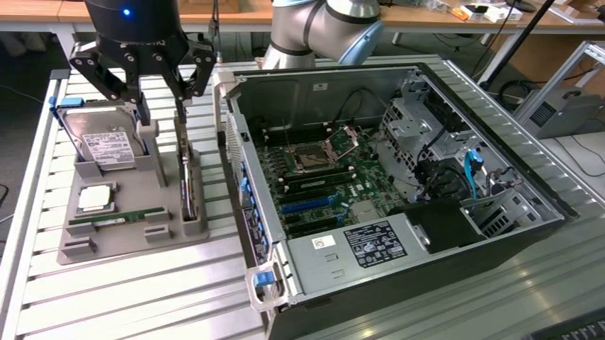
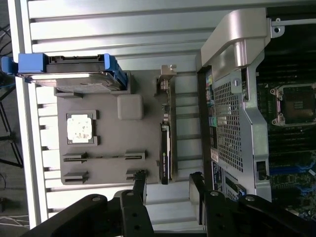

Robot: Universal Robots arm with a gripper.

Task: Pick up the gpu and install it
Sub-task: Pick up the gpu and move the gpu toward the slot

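Note:
The gpu [image 1: 189, 185] stands on its long edge in the slot along the grey parts tray's [image 1: 142, 237] side nearest the computer case. It is a thin dark card with a silvery bracket at one end. In the wrist view the gpu [image 2: 166, 148] runs lengthwise straight out from the gap between my fingers. My gripper [image 1: 163, 106] hangs open high above the tray, over the card's nearer half, with nothing between its black fingers [image 2: 140, 183]. The gripper [image 2: 168, 186] straddles the card's line without touching it.
The tray [image 2: 133, 143] also holds a silver hard drive [image 1: 104, 142] in blue rails, a square processor [image 1: 96, 200] and a green memory stick [image 1: 118, 217]. The open computer case [image 1: 492, 177] lies at the exterior view's right, its motherboard [image 1: 326, 177] exposed with blue expansion slots [image 1: 307, 205].

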